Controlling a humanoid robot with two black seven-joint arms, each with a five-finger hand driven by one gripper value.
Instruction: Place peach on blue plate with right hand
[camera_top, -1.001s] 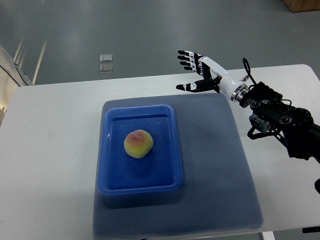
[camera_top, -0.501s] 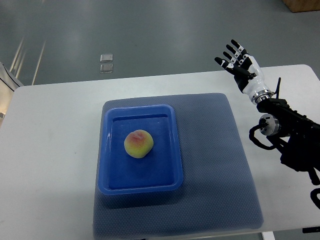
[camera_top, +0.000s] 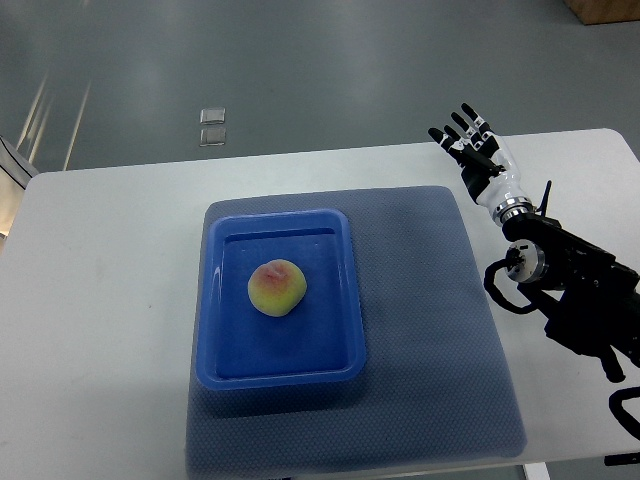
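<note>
place: lab | cues: bare grey floor (camera_top: 300, 60); white table (camera_top: 100, 300); grey mat (camera_top: 430, 330)

The peach (camera_top: 277, 288) is round, yellow-orange with a pinkish-red blush on its upper side. It rests inside the blue plate (camera_top: 226, 365), a little left of the middle and slightly toward the far end, clear of the walls. The blue plate is a glossy rectangular tray with rounded corners and a raised rim, its long sides running away from the robot.
</note>
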